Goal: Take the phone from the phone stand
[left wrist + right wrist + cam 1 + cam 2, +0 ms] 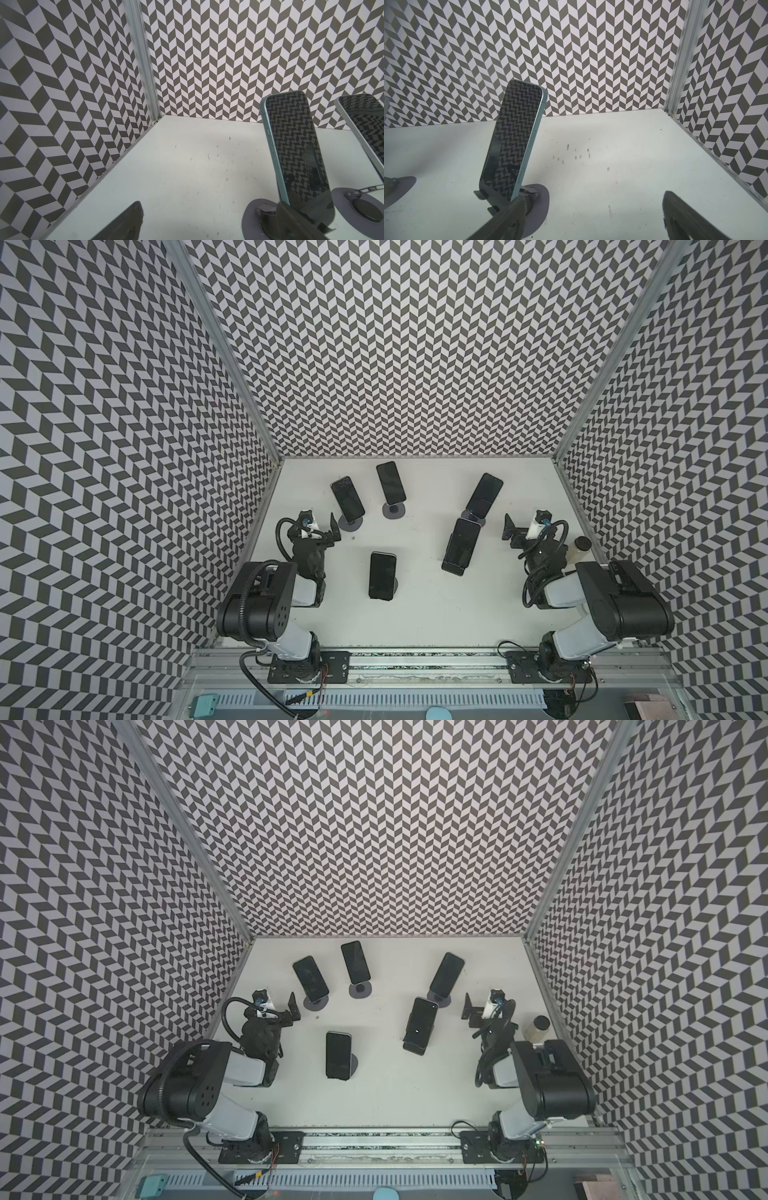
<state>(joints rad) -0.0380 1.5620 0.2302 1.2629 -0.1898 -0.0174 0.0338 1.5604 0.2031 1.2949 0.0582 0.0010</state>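
The table (415, 622) is closed in by chevron walls on three sides, with a metal post (232, 364) in each of the two back corners. Its front edge meets the rail that carries both arm bases. Five phones lean on five stands: a back-left phone (347, 497), a back-centre phone (390, 482), a back-right phone (484, 495), a mid-right phone (460, 546) crowded just in front of it, and a front-centre phone (382, 576). One jar (582, 548) sits against the right wall beside the right arm. The left fingers (124, 224) are spread wide and grip nothing, with one tip just beside the round base (350, 523) under the back-left phone. The right fingers (681, 216) are equally wide and empty, near the back-right phone's stand but apart from it. Bare room lies along the front strip and in both back corners.
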